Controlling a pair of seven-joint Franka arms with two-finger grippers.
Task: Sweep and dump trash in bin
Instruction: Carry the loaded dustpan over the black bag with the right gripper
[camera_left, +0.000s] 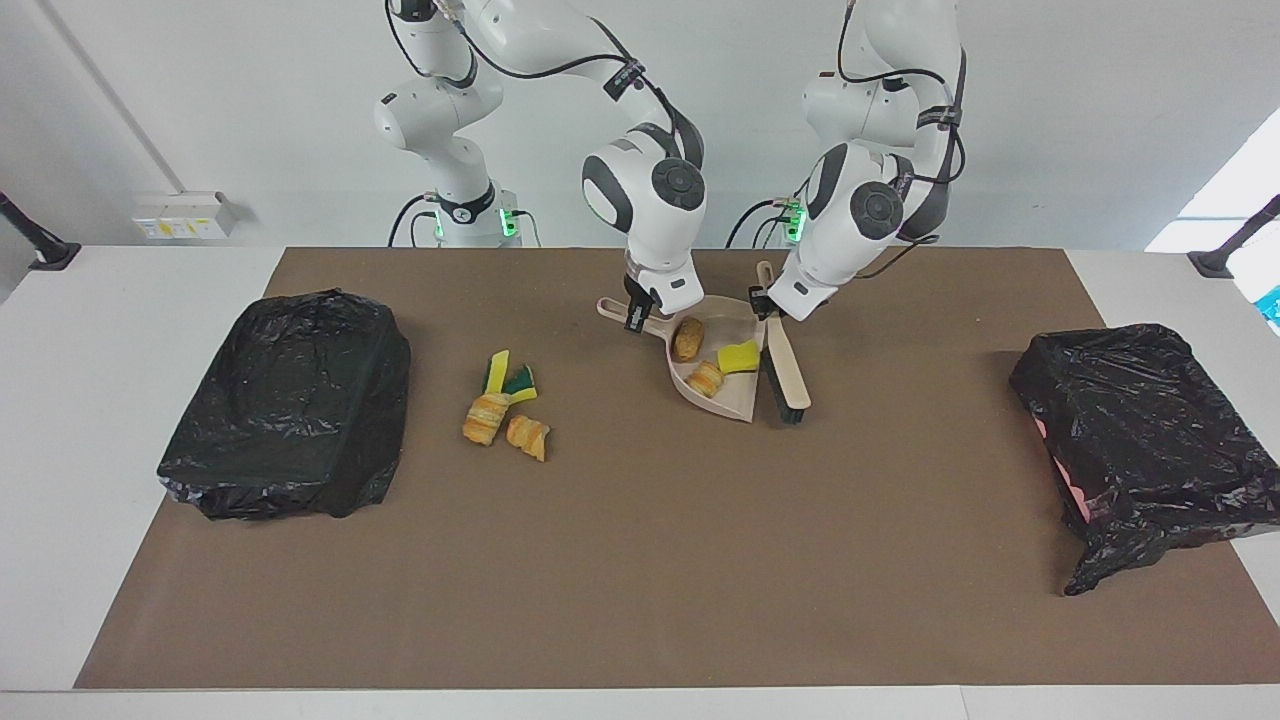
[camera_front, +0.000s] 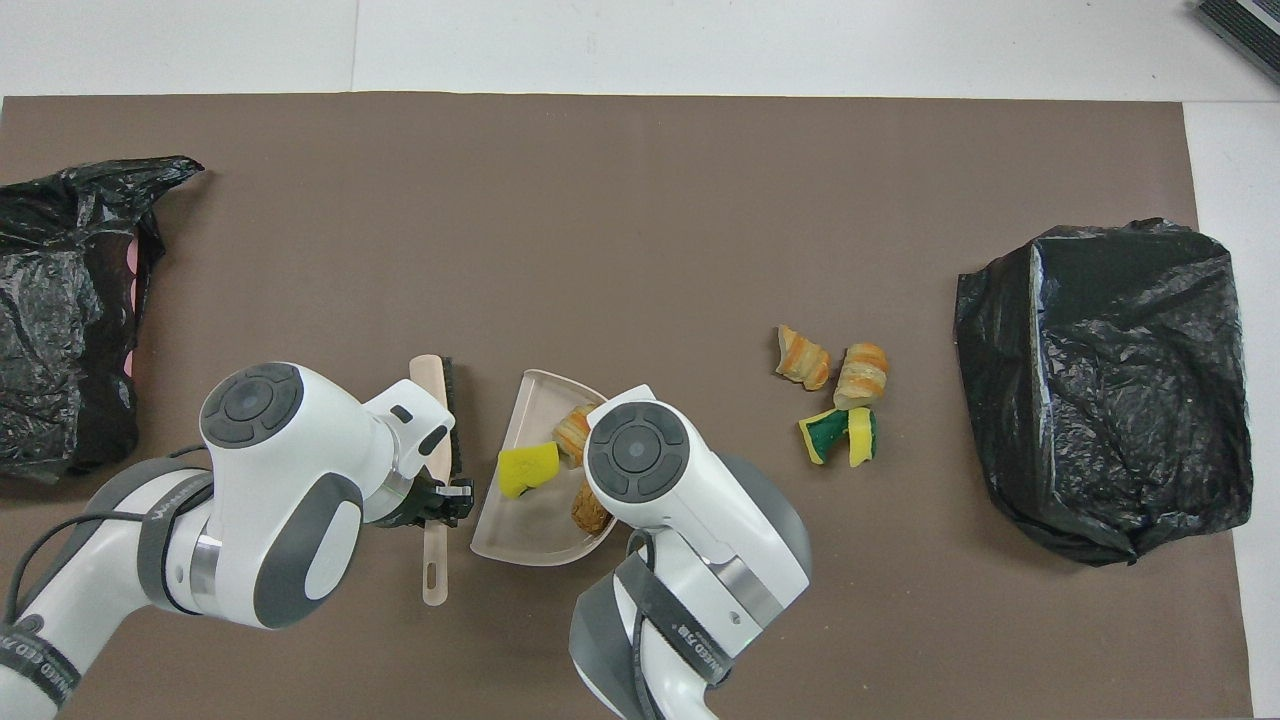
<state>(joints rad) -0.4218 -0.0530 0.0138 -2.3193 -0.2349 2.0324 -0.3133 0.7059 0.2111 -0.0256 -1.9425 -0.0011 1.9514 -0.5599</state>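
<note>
Beige plastic dustpan (camera_left: 722, 385) sits at upper centre of the facing view, holding two golden-brown bread pieces (camera_left: 687, 338) and a yellow sponge bit (camera_left: 740, 355). Right gripper (camera_left: 634, 316) has its jaws pinching the pan's handle. Left gripper (camera_left: 768, 303) has its jaws pressed onto the beige, black-bristled brush (camera_left: 785, 372), which lies just beside the pan's open edge.

A second trash cluster (camera_left: 507, 405), bread and yellow-green sponge, lies loose on the brown mat (camera_left: 640, 560), left of centre.

Risk, as I judge it: tilting the pan on lift would spill the sponge bit over the lip.

Black-bagged bins (camera_left: 290, 400) (camera_left: 1150, 440) sit at mid-left and mid-right; wide open mat lies between them.
</note>
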